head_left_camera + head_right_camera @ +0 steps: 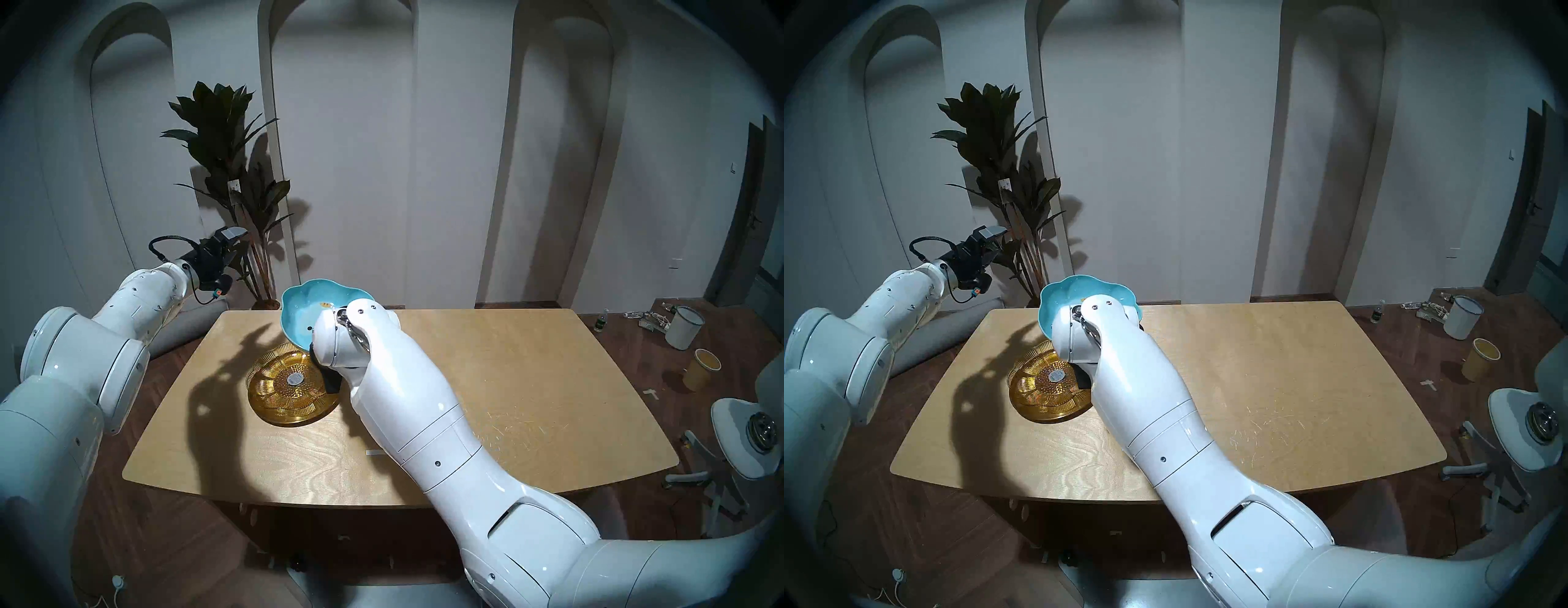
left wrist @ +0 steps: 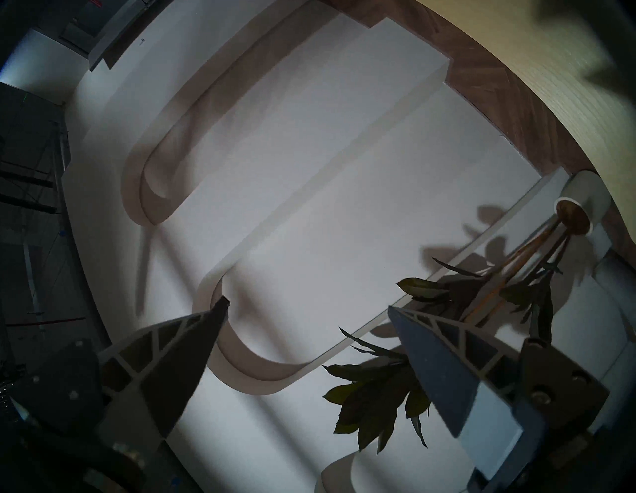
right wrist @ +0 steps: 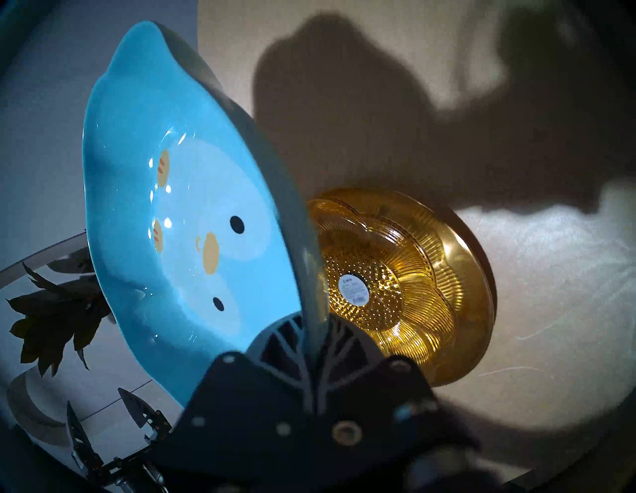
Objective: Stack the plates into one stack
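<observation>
Right gripper (image 3: 315,330) clamped on rim of blue lobed dish (image 3: 179,220); dish tilted steeply, clear of tabletop (image 1: 488,382), above far side of amber flower plate (image 1: 292,380). Amber plate sits in gold metal plate (image 1: 297,414), nearer tabletop's left edge. Left gripper (image 2: 306,310) fingers apart, empty, beyond tabletop's far-left corner.

A pale wooden table (image 1: 488,382) with rounded corners fills the middle of the room on dark wood flooring (image 1: 636,335). White walls carry tall arched panels (image 1: 339,140). At eleven o'clock a leafy potted plant (image 1: 229,148) throws a hard shadow. At three o'clock stand a white bucket (image 1: 684,327), a yellow cup (image 1: 702,369) and a white chair (image 1: 746,437).
</observation>
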Controlling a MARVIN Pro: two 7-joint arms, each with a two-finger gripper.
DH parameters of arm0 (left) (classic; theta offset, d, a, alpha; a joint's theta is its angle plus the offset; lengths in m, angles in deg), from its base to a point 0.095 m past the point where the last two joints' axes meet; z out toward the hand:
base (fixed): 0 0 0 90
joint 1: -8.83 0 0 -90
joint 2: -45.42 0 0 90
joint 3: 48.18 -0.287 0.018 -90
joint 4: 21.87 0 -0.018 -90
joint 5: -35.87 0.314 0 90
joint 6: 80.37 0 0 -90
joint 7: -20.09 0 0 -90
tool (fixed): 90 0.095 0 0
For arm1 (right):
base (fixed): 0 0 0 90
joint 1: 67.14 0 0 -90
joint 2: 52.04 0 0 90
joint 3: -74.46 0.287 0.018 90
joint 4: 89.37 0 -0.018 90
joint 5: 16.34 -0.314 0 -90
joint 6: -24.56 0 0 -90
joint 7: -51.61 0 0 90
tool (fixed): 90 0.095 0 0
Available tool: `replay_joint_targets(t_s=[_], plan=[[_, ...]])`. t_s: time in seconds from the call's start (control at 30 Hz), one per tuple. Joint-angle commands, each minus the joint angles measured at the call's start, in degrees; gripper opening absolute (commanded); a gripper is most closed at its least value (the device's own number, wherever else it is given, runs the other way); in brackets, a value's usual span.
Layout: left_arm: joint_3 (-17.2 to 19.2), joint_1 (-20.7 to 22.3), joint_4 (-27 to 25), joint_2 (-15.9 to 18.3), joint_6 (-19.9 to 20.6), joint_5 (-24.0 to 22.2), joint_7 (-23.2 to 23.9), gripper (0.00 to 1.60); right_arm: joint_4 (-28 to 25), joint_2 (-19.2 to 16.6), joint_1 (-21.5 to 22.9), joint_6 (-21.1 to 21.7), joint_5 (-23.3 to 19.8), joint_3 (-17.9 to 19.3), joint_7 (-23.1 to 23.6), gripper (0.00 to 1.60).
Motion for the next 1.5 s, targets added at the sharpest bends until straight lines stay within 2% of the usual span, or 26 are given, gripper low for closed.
replay_joint_targets(t_s=[0.0,0.73,1.47], plan=[[0.27,1.10,-0.43,1.51,2.57,-0.04,1.21,1.60,0.54,1.96,2.25,-0.45,-0.87,-1.71,0.90,0.00],[1.14,-0.29,-0.83,2.36,6.79,-0.31,6.68,1.60,8.55,3.87,4.74,-2.50,-5.29,-6.84,2.12,0.00],[1.93,-1.66,-0.99,2.81,8.57,-0.73,9.94,1.60,16.37,6.55,7.71,-2.98,-8.22,-9.36,4.65,0.00]])
